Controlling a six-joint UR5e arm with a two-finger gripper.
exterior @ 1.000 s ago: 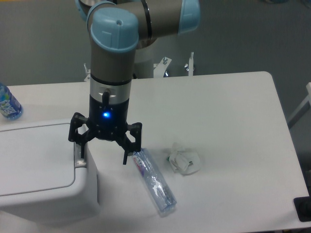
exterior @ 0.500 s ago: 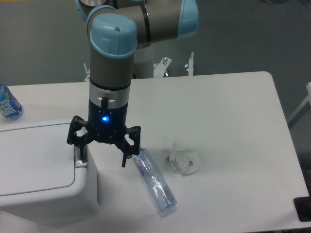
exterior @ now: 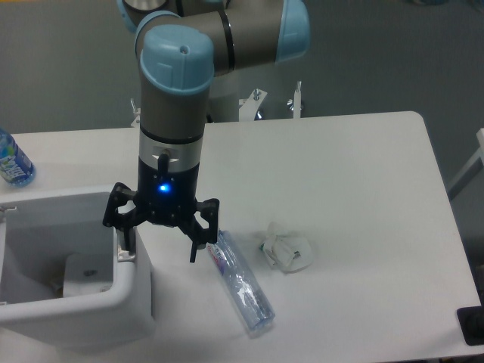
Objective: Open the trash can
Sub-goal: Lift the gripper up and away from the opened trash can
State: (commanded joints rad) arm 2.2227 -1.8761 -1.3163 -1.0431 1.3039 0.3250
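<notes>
The claw point(exterior: 161, 247) was found spread wide, nothing held — one finger point(exterior: 125, 242) set at the trash can's point(exterior: 72, 302) right rim. The can was located at the worktop's point(exterior: 340, 166) left edge, lid lifted, interior exposed.

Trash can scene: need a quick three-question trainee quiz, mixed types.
1. True or false: the trash can shows its inside, with no lid across the top.
2. What lies nearest the gripper's right-hand finger in the image? A) crumpled paper wad B) clear plastic tube C) blue water bottle
3. Fill in: the jaws stand ____, one finger over the can's rim button.

Key: 1 true; 2 B; 3 open.
</notes>
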